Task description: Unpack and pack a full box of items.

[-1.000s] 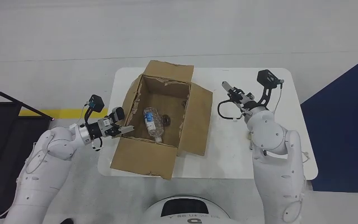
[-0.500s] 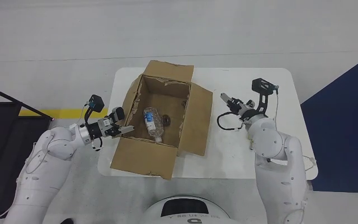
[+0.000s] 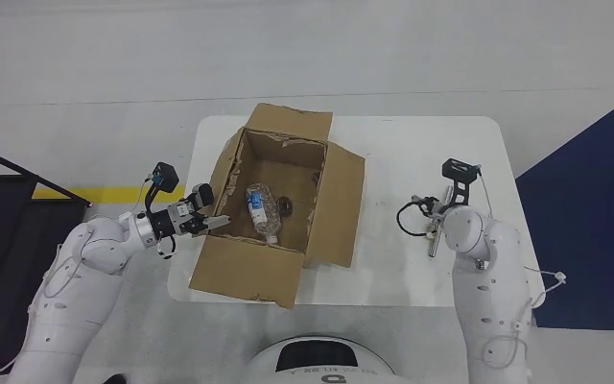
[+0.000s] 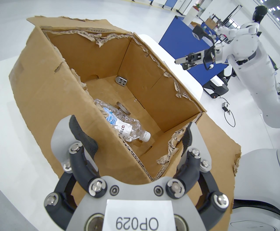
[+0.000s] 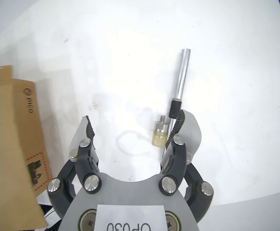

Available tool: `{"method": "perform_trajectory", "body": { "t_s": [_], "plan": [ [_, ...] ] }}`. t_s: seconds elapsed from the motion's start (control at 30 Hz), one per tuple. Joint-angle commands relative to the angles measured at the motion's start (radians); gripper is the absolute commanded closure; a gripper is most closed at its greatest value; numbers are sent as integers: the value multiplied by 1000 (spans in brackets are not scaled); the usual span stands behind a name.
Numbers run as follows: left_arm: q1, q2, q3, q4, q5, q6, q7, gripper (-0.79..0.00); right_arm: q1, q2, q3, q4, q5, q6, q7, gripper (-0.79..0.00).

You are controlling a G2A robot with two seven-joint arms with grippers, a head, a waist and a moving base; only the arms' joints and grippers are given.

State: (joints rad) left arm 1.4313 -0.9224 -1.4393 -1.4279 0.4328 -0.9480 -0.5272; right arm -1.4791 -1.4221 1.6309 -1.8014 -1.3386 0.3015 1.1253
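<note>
Floor (image 3: pixel 384 48) was pale grey and glossy, w/ a faint seam across it. Yellow line (image 3: pixel 67 192) ran on it at the left, beside a black object (image 3: pixel 24 230). White table (image 3: pixel 403 144), rounded corners, stood mid-floor. Blue panel (image 3: pixel 576 211) was just off its right end. Farther back in the hall were more blue partitions (image 4: pixel 172 3) and a black unit (image 4: pixel 215 88) on the floor, w/ a cable (image 4: pixel 229 118) near it. Ceiling lights (image 4: pixel 272 5) were on.

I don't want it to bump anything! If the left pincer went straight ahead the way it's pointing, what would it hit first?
Probably the cardboard box: its near corner sits right in front of the open left pincer. The crushed bottle lies farther on, inside the box.
</note>
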Motion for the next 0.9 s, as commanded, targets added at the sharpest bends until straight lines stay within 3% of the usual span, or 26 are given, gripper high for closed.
{"method": "perform_trajectory", "body": {
  "t_s": [0.0, 0.13, 0.5, 0.63, 0.87],
  "plan": [
    [0, 0, 0, 0, 0, 0, 0, -785, 17, 0, -13, 47, -16, 9, 10, -385],
    [0, 0, 0, 0, 0, 0, 0, -785, 42, 1, -24, 110, -47, 33, 20, -369],
    [0, 0, 0, 0, 0, 0, 0, -785, 22, 9, 20, 125, -19, 29, 35, -336],
    [0, 0, 0, 0, 0, 0, 0, -785, 9, 9, 6, 121, -14, 18, 31, -283],
    [0, 0, 0, 0, 0, 0, 0, -785, -13, 9, -34, 113, -44, 8, 28, -274]
  ]
}}
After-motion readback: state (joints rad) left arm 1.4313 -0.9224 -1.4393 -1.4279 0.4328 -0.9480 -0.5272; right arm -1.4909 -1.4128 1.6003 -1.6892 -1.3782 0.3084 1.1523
